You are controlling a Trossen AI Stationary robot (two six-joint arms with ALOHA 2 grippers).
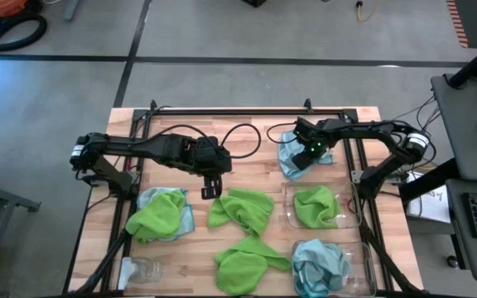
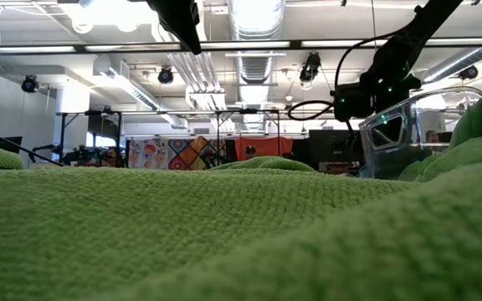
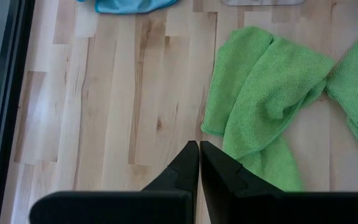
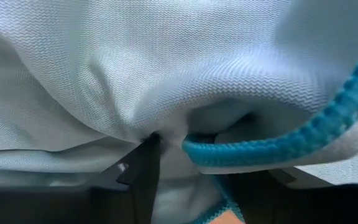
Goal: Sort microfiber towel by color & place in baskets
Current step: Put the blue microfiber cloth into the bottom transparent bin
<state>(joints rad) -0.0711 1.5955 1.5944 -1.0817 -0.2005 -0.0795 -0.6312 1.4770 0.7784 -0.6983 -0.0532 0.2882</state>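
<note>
At the far right of the desk (image 1: 247, 136), the right tool (image 1: 303, 156) is lowered onto a pale blue towel (image 1: 291, 162) that lies just beyond the two baskets. From the right wrist view the fingers (image 4: 143, 167) are seen pressed into the blue cloth, a fold bunched between them; the jaws are not yet drawn together, so no firm hold is judged to be made. The step in hand is taken to be the pick-up of this blue towel.

A green towel (image 1: 316, 205) is held in the farther basket (image 1: 288, 217), and blue cloth (image 1: 320, 263) in the nearer basket (image 1: 369, 263). The next move is judged to call for the jaws to be closed on the fold, the towel to be lifted clear, and the cloth to be carried past the green basket and released over the nearer one.

Over the middle of the desk the left tool (image 1: 212, 187) is kept waiting, closed and empty, beside a loose green towel (image 1: 242, 209). Another green towel (image 1: 248, 261) lies nearer the front edge, and a third (image 1: 152, 217) is draped over a blue one (image 1: 182, 220) on the left. These are yet to be sorted.
</note>
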